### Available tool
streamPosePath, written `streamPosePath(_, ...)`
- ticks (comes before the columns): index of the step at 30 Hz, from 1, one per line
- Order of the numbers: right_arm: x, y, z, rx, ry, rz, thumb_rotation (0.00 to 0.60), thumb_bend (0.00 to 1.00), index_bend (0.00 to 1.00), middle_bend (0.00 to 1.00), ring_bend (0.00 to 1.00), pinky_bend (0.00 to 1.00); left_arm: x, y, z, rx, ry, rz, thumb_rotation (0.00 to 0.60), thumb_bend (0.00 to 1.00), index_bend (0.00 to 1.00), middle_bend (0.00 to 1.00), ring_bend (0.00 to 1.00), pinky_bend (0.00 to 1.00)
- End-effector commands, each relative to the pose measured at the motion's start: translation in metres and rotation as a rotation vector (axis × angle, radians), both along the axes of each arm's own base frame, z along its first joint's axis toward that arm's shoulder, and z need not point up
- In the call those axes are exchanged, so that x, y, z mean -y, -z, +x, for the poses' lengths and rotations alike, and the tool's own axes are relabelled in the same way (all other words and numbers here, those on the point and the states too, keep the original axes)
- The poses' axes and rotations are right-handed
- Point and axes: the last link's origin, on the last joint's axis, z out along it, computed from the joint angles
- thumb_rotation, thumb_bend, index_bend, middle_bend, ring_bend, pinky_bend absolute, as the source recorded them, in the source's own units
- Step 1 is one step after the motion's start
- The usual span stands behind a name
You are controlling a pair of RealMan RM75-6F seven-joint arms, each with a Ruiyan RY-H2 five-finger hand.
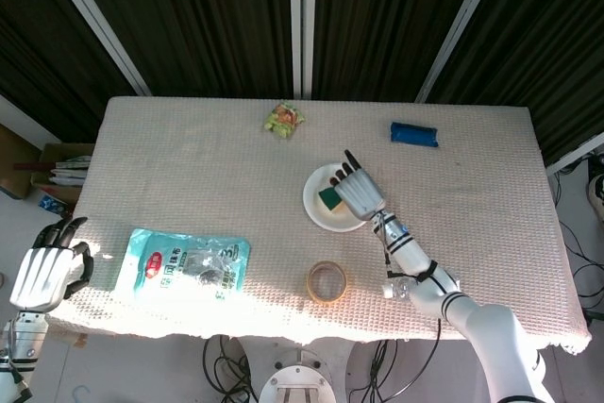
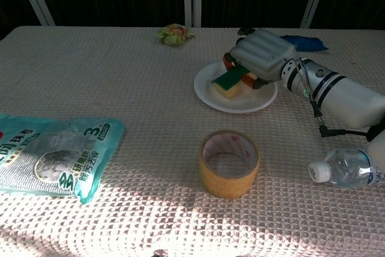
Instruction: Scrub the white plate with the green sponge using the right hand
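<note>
The white plate (image 1: 326, 213) (image 2: 237, 100) lies right of the table's middle. My right hand (image 1: 358, 191) (image 2: 261, 56) is over it, holding the green sponge (image 1: 330, 197) (image 2: 227, 80) with its yellow underside pressed onto the plate's left part. My left hand (image 1: 42, 271) hangs off the table's near-left corner with fingers spread, holding nothing; the chest view does not show it.
A roll of tape (image 1: 327, 281) (image 2: 230, 162) sits in front of the plate. A water bottle (image 2: 349, 168) lies near my right forearm. A teal packet (image 1: 185, 262) (image 2: 51, 154) is at the left, a crumpled wrapper (image 1: 283, 119) (image 2: 174, 33) and a blue packet (image 1: 414, 134) (image 2: 304, 43) at the back.
</note>
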Motion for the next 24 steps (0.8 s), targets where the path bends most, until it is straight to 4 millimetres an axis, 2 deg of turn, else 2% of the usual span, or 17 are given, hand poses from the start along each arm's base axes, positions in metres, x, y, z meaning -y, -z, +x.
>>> streamPosePath(1,0.004,-0.001,0.015,0.068,-0.017,-0.011,0.6,0.44,0.81,0.49,0.28,0.09,0.0,-0.001,0.0,-0.003,0.0,0.003,0.6,0.05,0.23,0.14,0.11,0.17)
streamPosePath(4,0.005,-0.008,0.012,0.069,-0.033,-0.019,0.6,0.44,0.81,0.49,0.29,0.09,0.001,-0.002,0.0,-0.004,0.0,0.005,0.6,0.05,0.23,0.14,0.11,0.17)
streamPosePath(8,0.0,-0.013,-0.006,0.025,-0.028,0.019,0.6,0.44,0.81,0.49,0.29,0.09,-0.001,0.001,-0.001,0.003,-0.004,-0.002,0.6,0.05,0.23,0.14,0.11,0.17)
streamPosePath(14,-0.006,-0.009,-0.023,-0.088,-0.006,0.078,0.6,0.44,0.81,0.49,0.29,0.09,-0.005,0.006,-0.001,0.008,0.001,-0.014,0.6,0.05,0.23,0.14,0.11,0.17)
streamPosePath(24,0.018,0.01,0.012,-0.105,0.027,0.044,0.6,0.44,0.81,0.49,0.31,0.08,-0.004,0.003,-0.004,0.003,-0.009,-0.011,0.6,0.05,0.23,0.14,0.11,0.17)
